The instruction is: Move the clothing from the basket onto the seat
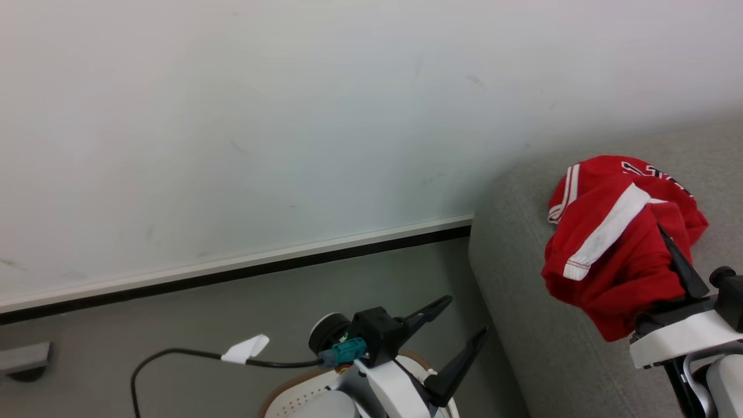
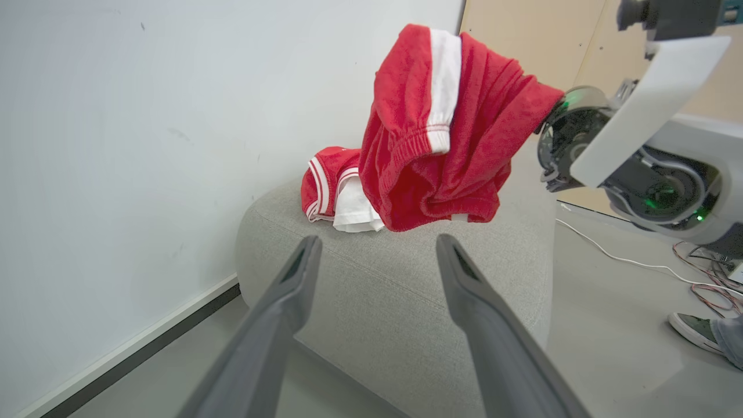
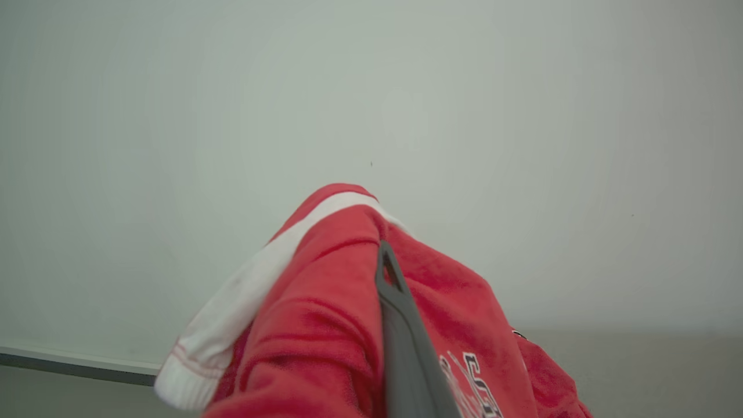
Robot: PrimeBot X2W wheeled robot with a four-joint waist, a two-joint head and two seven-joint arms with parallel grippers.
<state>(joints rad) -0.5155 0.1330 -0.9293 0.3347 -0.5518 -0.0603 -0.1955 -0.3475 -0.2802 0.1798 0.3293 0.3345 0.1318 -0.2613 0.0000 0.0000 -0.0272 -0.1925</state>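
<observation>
From the head camera we look forward and down: pale wall [image 1: 290, 116] across the upper frame, light-grey fabric seat [image 1: 522, 302] at lower right. The left wrist camera faces that seat from nearby. The right wrist camera sits close against bright red, white-striped clothing [image 3: 313, 325], facing the wall. All three share clothing and wall.

Grips the clothing [image 3: 313, 337] at 6 o'clock, jaws closed, one dark finger [image 3: 406, 348] bare; white stripe [image 3: 232, 313] at 8 o'clock, logo print [image 3: 473, 377] at 5 o'clock, pale wall [image 3: 371, 87] above.
</observation>
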